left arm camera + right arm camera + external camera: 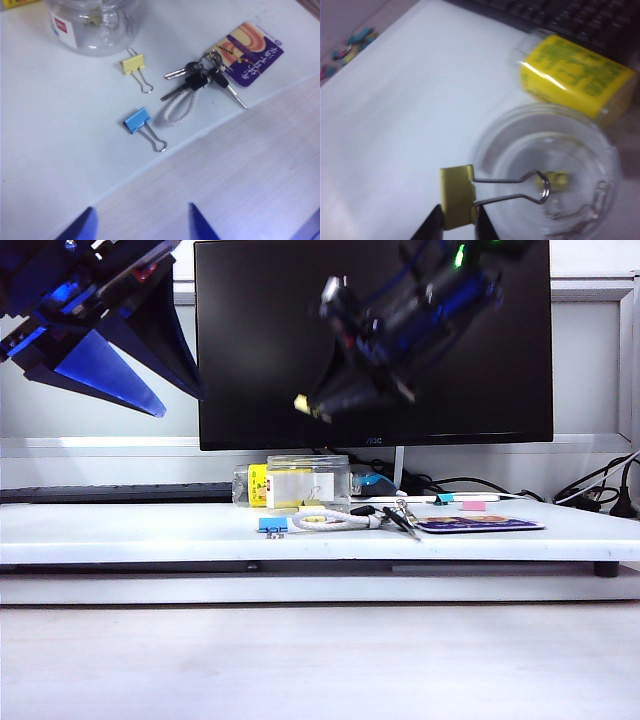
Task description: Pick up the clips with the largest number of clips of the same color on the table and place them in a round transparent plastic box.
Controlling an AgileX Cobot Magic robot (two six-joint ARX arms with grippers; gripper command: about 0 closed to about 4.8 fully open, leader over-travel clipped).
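Right wrist view: the right gripper (pixel 456 225) pinches a yellow clip (pixel 457 197) above the mouth of the round clear box (pixel 505 145), which already holds clips. The left gripper (pixel 142 222), fingers spread, hangs high; another yellow clip (pixel 132 64) lies beside the box.

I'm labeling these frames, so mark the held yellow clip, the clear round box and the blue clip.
held yellow clip (pixel 457 197): right wrist view, its yellow body.
clear round box (pixel 95 37): left wrist view, its side wall.
blue clip (pixel 136 120): left wrist view, its blue body.
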